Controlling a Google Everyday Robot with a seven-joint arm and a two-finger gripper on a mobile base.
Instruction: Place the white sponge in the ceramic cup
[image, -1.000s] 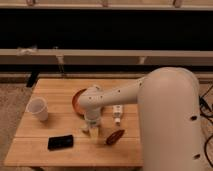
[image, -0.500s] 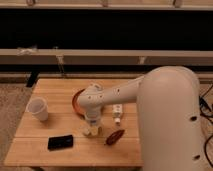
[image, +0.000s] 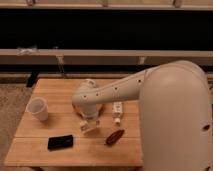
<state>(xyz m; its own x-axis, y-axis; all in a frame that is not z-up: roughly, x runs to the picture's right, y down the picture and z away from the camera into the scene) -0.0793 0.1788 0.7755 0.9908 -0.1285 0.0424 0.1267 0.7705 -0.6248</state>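
Note:
The white sponge (image: 90, 128) is held over the wooden table (image: 50, 90), in the middle near the front. My gripper (image: 89, 123) points straight down onto it and is shut on it, with the pale block showing at the fingertips. The sponge is lifted off the tabletop. The ceramic cup (image: 38, 108) stands upright at the table's left side, well apart from the gripper, and nothing shows inside it. The big white arm (image: 150, 95) reaches in from the right.
A black phone (image: 60, 142) lies front left of the sponge. An orange bowl (image: 102, 108) sits behind the gripper, mostly hidden by the arm. A long white tube (image: 117, 112) and a brown oblong thing (image: 115, 136) lie to the right. A dark wall with rails runs behind.
The gripper has closed on the white sponge and lifted it. The arm has risen a little, and the cup, phone and other things have stayed put.

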